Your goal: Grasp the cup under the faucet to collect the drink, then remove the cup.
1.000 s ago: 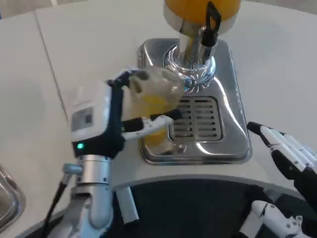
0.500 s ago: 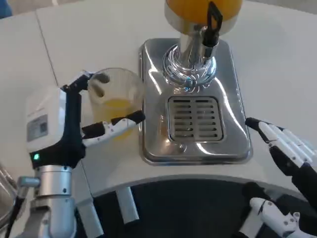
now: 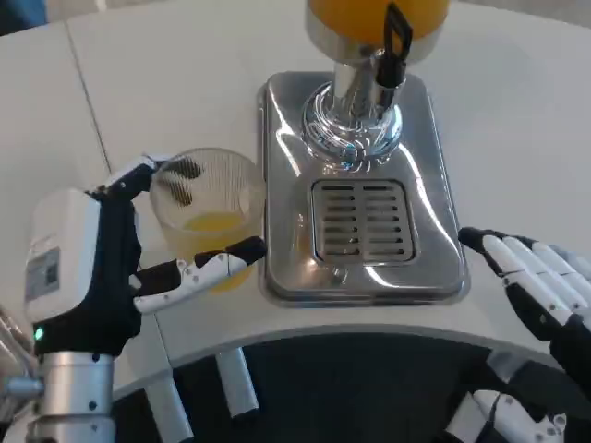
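A clear plastic cup (image 3: 209, 210) with orange drink in its bottom is held in the air above the white table, left of the dispenser's steel drip tray (image 3: 434, 175). My left hand (image 3: 102, 268) holds it, thumb at the near side and fingers around the far rim. Above the tray's grille (image 3: 362, 221) is the chrome column, and the black faucet lever (image 3: 397, 37) sits under the orange juice tank (image 3: 374, 14). My right hand (image 3: 540, 281) lies open at the tray's right front corner, fingers stretched toward the tray, holding nothing.
A seam in the table (image 3: 88, 92) runs from top left toward my left arm. The table's curved front edge (image 3: 351, 328) passes just below the drip tray. A metal object's edge (image 3: 7, 328) shows at the far left.
My left hand has carried the cup leftward from above the drip tray, and still holds it in the air over the table beside the tray. The right hand has barely moved.
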Controlling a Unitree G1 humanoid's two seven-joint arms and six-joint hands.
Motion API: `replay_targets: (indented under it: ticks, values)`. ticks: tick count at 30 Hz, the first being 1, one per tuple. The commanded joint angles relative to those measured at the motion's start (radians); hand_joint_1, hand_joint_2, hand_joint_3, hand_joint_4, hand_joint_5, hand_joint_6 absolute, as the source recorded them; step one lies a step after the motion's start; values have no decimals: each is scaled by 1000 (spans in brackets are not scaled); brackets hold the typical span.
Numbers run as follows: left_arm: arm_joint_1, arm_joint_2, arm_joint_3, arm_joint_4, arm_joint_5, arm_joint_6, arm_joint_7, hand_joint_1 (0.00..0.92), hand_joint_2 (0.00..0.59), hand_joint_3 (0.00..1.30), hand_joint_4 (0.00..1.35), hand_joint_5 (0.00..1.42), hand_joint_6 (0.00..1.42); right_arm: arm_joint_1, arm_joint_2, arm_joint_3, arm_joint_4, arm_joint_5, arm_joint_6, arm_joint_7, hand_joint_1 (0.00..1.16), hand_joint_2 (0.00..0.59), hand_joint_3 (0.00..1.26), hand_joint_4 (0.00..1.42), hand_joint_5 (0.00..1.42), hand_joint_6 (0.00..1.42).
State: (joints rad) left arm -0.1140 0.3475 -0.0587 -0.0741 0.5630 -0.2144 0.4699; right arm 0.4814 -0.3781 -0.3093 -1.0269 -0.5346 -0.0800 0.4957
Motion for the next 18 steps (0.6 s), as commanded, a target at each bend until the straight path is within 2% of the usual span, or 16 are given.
replay_targets:
  ticks: [1, 8, 13, 18]
  values:
    - [71, -20, 14, -135, -15, -54, -30, 520, 91, 1220, 1352, 1424, 1424, 20, -14, -7, 9, -50, -89, -41, 266, 505, 0, 0, 0, 0]
    - [199, -25, 24, -251, -28, -111, -97, 518, 95, 1220, 1352, 1424, 1424, 88, 0, -41, 35, -51, -220, -99, 229, 532, 0, 0, 0, 0]
    - [266, -33, 29, -294, -31, -153, -119, 513, 98, 1220, 1352, 1424, 1424, 111, 8, -52, 47, -48, -272, -118, 209, 520, 0, 0, 0, 0]
    - [313, -35, 36, -341, -28, -209, -133, 511, 99, 1220, 1352, 1424, 1424, 131, 20, -75, 54, -49, -355, -158, 203, 521, 0, 0, 0, 0]
